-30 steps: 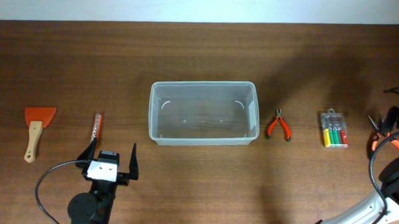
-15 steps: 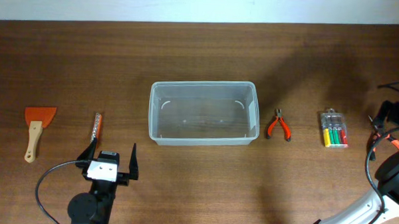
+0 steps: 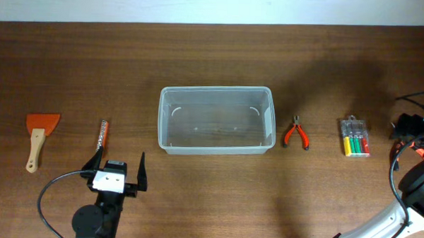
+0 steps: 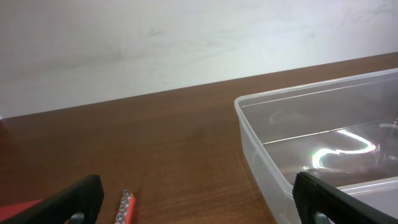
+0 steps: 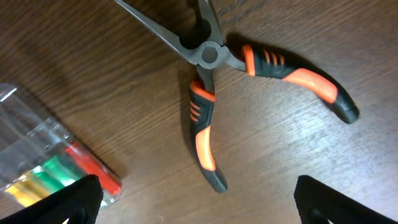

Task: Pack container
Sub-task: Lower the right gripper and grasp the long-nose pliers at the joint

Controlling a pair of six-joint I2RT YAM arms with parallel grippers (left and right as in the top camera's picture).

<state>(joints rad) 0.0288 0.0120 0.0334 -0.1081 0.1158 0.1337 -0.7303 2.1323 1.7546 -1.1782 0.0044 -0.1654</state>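
The container [image 3: 217,123] is a clear, empty plastic tub in the middle of the table; its near corner shows in the left wrist view [image 4: 292,124]. My left gripper [image 3: 118,162] stands open in front of its left end, nothing between its fingers [image 4: 199,202]. A red bit holder [image 3: 103,134] lies just ahead of the left finger [image 4: 123,208]. My right gripper [image 5: 199,208] is open above the table, over orange-and-black long-nose pliers [image 5: 211,93] and a clear case of coloured pieces [image 5: 43,162]. The right arm [image 3: 415,182] sits at the table's right edge.
An orange scraper with a wooden handle [image 3: 38,130] lies at the far left. Small orange-handled pliers [image 3: 295,133] lie just right of the tub. The clear case [image 3: 355,137] lies further right. A pale wall runs behind the table.
The right arm's wrist has shifted slightly at the right edge of the overhead view. The left arm and all the objects have stayed put.
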